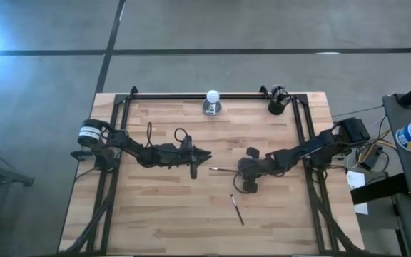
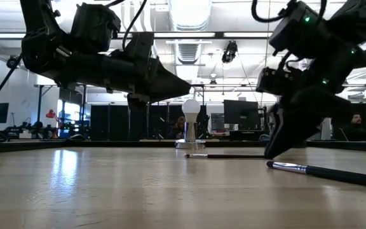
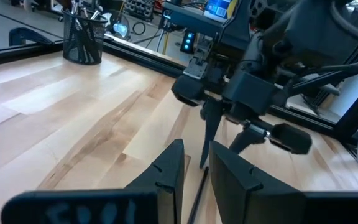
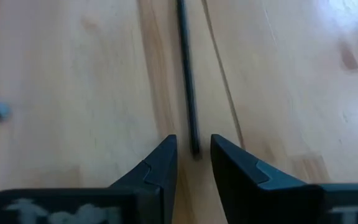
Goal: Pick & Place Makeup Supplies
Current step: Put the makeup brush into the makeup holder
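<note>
A thin dark makeup stick (image 1: 225, 169) lies flat on the wooden table, pointing left to right. My right gripper (image 4: 193, 140) slants down at the stick's right end (image 4: 194, 146). It is open by a narrow gap, one finger on each side of that end, not touching it. My left gripper (image 1: 207, 153) hovers level above the table just beyond the stick's left end, open by a narrow gap with nothing in it (image 3: 196, 144). A second brush (image 1: 237, 209), dark-handled with a silver ferrule, lies nearer the front edge.
A black cup (image 1: 277, 101) holding several sticks stands at the far right of the table. A white ball on a silver base (image 1: 212, 101) stands at the far middle. Black frame rails (image 1: 191, 95) run along the far edge and both sides.
</note>
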You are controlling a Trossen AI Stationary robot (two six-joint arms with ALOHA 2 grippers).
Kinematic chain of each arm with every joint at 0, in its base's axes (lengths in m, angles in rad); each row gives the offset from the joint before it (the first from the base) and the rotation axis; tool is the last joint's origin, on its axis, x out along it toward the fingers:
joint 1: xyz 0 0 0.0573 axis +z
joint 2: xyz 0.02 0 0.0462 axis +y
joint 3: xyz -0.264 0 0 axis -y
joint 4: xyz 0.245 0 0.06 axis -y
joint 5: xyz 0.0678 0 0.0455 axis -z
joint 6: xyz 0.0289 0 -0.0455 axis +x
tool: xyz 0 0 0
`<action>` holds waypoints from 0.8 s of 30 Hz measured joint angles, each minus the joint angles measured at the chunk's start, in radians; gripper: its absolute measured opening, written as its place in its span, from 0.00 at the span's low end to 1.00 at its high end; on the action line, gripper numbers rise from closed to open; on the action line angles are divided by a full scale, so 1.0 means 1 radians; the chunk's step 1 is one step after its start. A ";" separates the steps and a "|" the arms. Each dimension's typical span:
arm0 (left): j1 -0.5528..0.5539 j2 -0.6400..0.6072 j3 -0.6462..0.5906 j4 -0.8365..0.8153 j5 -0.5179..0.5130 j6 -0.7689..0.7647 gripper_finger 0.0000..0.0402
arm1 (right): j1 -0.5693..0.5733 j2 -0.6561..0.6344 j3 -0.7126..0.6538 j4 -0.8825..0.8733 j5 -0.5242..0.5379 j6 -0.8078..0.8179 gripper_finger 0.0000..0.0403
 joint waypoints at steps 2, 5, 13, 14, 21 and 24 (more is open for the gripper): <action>0.000 0.000 0.000 -0.003 0.000 0.000 0.17 | 0.000 0.028 0.015 0.004 0.001 -0.006 0.21; 0.000 0.000 0.000 -0.008 0.001 -0.009 0.17 | 0.000 0.060 0.034 -0.001 0.003 -0.014 0.15; -0.007 0.000 0.000 -0.011 -0.091 -0.065 0.18 | 0.000 0.077 0.040 0.003 0.009 -0.005 0.03; -0.008 -0.002 0.000 -0.012 -0.090 -0.065 0.18 | 0.000 0.073 0.039 0.004 0.012 -0.002 0.03; -0.011 -0.043 0.000 -0.006 -0.038 -0.031 0.19 | -0.001 0.003 -0.013 0.058 0.025 0.041 0.02; -0.014 -0.072 -0.008 -0.002 -0.038 -0.013 0.19 | -0.002 -0.024 -0.049 0.127 0.034 0.066 0.02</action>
